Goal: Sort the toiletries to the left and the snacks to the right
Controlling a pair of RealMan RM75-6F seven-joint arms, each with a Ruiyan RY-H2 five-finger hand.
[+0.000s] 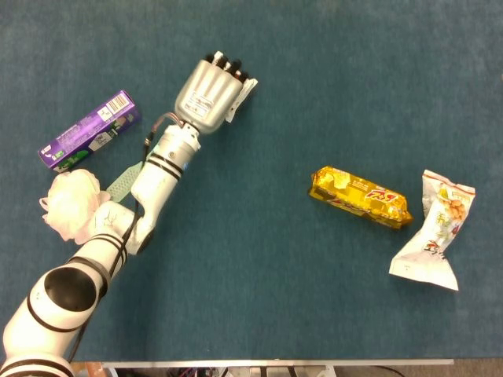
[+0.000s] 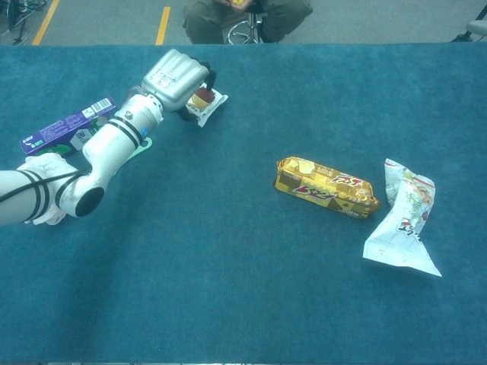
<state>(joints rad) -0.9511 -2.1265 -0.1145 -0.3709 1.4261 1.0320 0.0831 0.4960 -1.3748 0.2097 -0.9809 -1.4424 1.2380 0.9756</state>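
My left hand is over a small white snack packet at the back left and grips it under curled fingers; only the packet's right edge shows in the head view. Behind the arm lie a purple toiletry box, a white bath puff and a green brush, the brush mostly hidden by the forearm. A gold snack pack and a white snack bag lie at the right. My right hand is not in view.
The table is covered in blue cloth. A seated person on a stool is just beyond the far edge. A wide bare strip separates the left items from the right snacks.
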